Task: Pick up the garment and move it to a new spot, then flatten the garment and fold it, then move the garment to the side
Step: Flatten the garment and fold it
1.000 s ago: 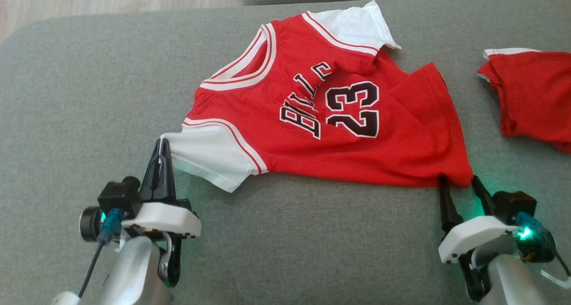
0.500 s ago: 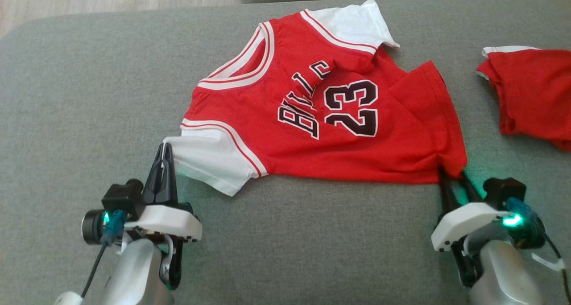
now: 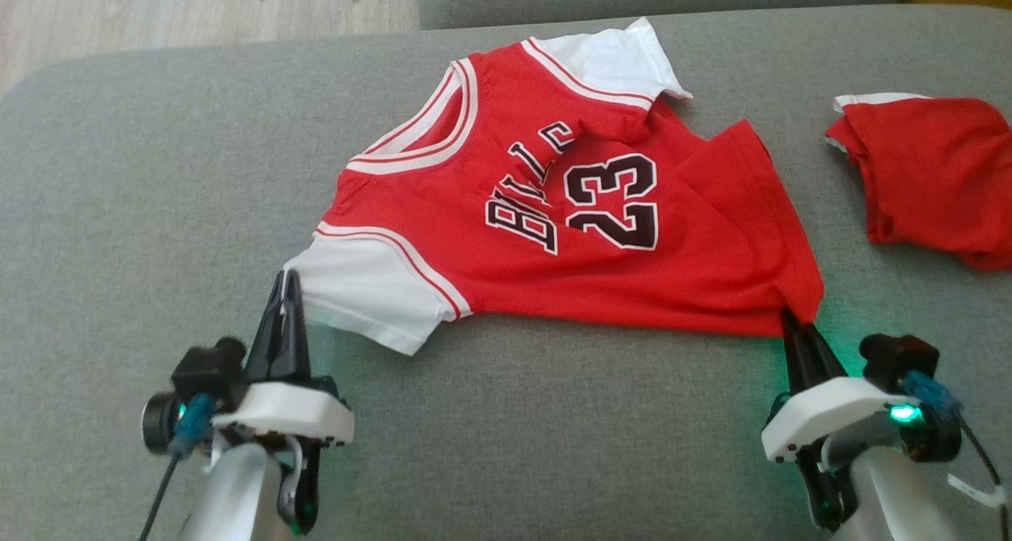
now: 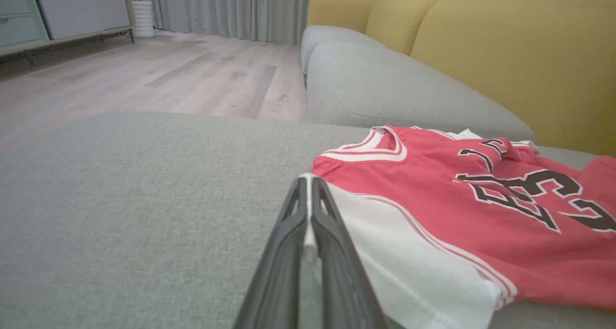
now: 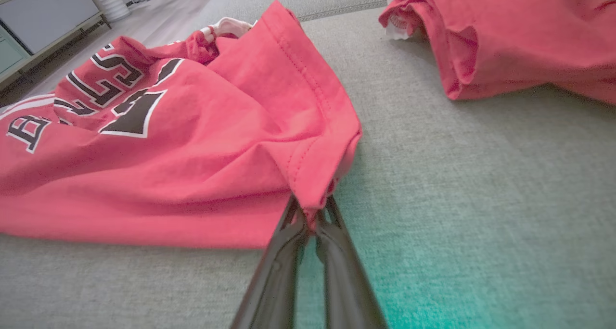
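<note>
**A:** Shirt [image 3: 672, 272] lies mid-sofa [image 3: 118, 169]. Left fingers [image 3: 286, 319] pinch the white sleeve [image 3: 364, 288] at 7 o'clock, right fingers [image 3: 798, 343] pinch the hem corner [image 3: 802, 308] at 5.

**B:** I'd lift both together, evenly, or it bunches.

The garment [image 3: 601, 232] is seen in bright red, w/ white sleeves [image 3: 371, 288] edged by red-and-white stripes; the same striped trim is carried round the neckline [image 3: 443, 130]. Lettering & the no. 23 [image 3: 613, 201] are printed in black w/ white outlines. A 2nd red piece [image 3: 933, 177], white at one edge, is noted. The sofa seat [image 3: 158, 169] is covered in plain grey weave; the backrest [image 4: 519, 55] is done in mustard yellow. Pale wood grain is shown by the floor [image 4: 168, 74]. On left gripper [image 3: 286, 284] & right gripper [image 3: 793, 323], black jaws & white housings are seen.
</note>
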Available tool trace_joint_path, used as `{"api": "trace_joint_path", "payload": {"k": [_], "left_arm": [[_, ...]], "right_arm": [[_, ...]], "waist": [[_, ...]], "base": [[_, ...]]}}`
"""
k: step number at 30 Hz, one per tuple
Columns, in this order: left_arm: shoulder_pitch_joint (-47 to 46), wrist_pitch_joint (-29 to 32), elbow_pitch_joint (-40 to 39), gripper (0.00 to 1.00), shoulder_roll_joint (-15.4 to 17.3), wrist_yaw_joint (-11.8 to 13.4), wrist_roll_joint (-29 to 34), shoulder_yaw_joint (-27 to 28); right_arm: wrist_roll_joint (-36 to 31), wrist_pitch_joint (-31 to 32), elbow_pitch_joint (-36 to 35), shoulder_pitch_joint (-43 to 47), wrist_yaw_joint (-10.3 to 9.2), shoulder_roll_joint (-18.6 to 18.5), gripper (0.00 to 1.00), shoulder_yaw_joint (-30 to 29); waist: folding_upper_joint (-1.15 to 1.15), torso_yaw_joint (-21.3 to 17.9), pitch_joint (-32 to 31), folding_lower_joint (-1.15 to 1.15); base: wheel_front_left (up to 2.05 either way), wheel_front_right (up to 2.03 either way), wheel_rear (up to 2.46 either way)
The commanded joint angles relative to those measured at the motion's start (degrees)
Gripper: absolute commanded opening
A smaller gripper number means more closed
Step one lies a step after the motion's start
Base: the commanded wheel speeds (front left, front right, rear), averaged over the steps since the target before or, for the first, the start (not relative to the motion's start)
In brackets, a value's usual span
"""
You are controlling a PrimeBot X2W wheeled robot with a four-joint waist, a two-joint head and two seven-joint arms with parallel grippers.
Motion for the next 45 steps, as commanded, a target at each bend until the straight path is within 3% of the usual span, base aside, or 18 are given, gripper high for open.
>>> {"api": "trace_joint_path", "payload": {"k": [1, 6, 12, 14, 23, 29, 33, 36, 41, 45], "left_arm": [[-0.3, -0.7, -2.9, 0.00, 0.6, -0.3, -1.5, 2.8], [-1.9, -0.7, -9.4, 0.00, 0.5, -2.1, -6.6, 3.5], [-10.3, 2.0, -20.2, 0.00, 0.6, -3.1, -10.5, 3.1], [-11.7, 2.8, -22.1, 0.00, 0.9, -3.1, -10.7, 3.1], [-14.7, 9.5, -40.5, 0.00, 0.8, 1.2, -16.8, 6.0], [-21.3, 16.5, -46.8, 0.00, 2.9, 3.0, -16.2, 5.2], [-33.1, 21.9, -41.1, 0.00, 5.5, 2.8, -16.8, 5.1], [-44.0, 24.1, -32.4, 0.00, 8.7, 2.0, -16.0, 5.7], [-62.5, 21.0, -13.8, 0.00, 14.9, -0.1, -11.8, 6.2], [-75.7, 14.1, -1.0, 0.00, 16.5, 0.0, -10.0, 6.9]], "right_arm": [[1.7, -0.3, -3.8, -0.1, -0.05, -0.2, 0.00, 2.2], [4.2, 0.9, -14.5, -0.9, -0.05, -0.2, 0.00, 3.2], [5.2, 7.4, -29.8, -7.3, -0.05, -2.0, 0.00, 4.0], [5.5, 8.6, -31.9, -8.4, -0.05, -2.2, 0.00, 3.9], [8.6, 18.3, -47.0, -12.0, -0.05, -2.3, 0.00, 1.1], [7.8, 26.0, -52.7, -17.4, -0.05, -3.1, 0.00, -0.2], [8.0, 30.6, -50.2, -28.0, -0.05, -6.0, 0.00, 0.9], [5.3, 30.2, -43.3, -38.8, -0.05, -8.9, 0.00, 3.9], [3.2, 21.9, -24.4, -58.6, -0.05, -7.7, 0.00, 9.4], [0.7, 12.0, -9.9, -71.2, -0.05, -5.5, 0.00, 9.5]], "waist": [[0.00, 0.2, -0.2, 0.00], [0.00, 0.5, -0.9, 0.00], [0.00, 0.7, -2.1, 0.00], [0.00, 0.6, -2.4, 0.00], [0.00, 0.5, -3.1, 0.00], [0.00, 1.5, 2.4, 0.00], [0.00, 1.2, 8.9, 0.00], [0.00, -0.1, 14.6, 0.00], [0.00, -3.2, 21.3, 0.00], [0.00, -4.0, 23.3, 0.00]], "base": [[0.00, 0.00, 0.00], [0.00, 0.00, 0.00], [0.00, 0.00, 0.00], [0.00, 0.00, 0.00], [0.00, 0.00, 0.00], [0.00, 0.00, 0.00], [0.00, 0.00, 0.00], [0.00, 0.00, 0.00], [0.00, 0.00, 0.00], [0.00, 0.00, 0.00]]}}
